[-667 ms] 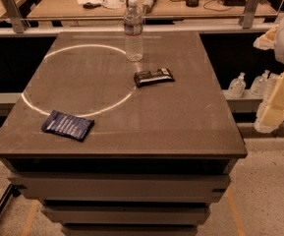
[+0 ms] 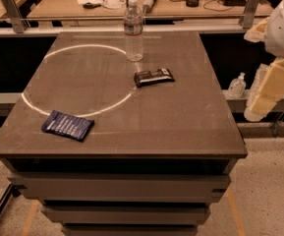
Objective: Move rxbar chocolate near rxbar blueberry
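The rxbar chocolate [image 2: 154, 76] is a glossy black wrapper lying flat near the middle of the table, just right of the bright ring of light. The rxbar blueberry [image 2: 68, 125] is a dark navy wrapper with pale text, lying near the table's front left corner. The two bars are well apart. My gripper [image 2: 267, 95] hangs off the table's right side, beyond the edge, to the right of the chocolate bar and holding nothing.
A clear water bottle [image 2: 133, 29] stands upright at the back of the brown table [image 2: 181, 127], just behind the chocolate bar. A small bottle [image 2: 237, 86] stands on a low ledge to the right. Cluttered desks run along the back.
My gripper has shifted slightly left, towards the table's right edge. The bars and the bottle have not moved.
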`<action>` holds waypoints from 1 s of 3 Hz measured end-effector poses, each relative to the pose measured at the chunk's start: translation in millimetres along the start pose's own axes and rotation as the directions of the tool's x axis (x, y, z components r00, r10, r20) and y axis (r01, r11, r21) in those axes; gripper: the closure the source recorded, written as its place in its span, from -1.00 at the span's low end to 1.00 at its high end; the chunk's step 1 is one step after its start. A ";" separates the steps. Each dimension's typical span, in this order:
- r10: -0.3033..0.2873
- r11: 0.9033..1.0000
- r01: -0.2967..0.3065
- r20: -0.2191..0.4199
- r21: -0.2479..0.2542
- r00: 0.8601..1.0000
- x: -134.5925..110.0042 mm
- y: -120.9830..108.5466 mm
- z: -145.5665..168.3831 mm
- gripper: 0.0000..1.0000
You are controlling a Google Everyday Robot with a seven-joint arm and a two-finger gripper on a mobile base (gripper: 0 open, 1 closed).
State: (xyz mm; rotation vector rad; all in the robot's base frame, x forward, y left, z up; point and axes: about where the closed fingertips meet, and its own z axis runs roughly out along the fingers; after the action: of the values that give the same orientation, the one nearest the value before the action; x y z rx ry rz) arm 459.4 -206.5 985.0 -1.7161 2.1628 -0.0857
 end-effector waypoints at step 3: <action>-0.013 1.000 0.015 0.178 -0.012 0.984 -63.0 -73.1 46.4 -1.00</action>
State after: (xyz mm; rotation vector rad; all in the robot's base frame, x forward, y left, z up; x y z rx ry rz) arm 554.0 -156.6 978.2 -1.6779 2.0253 0.0760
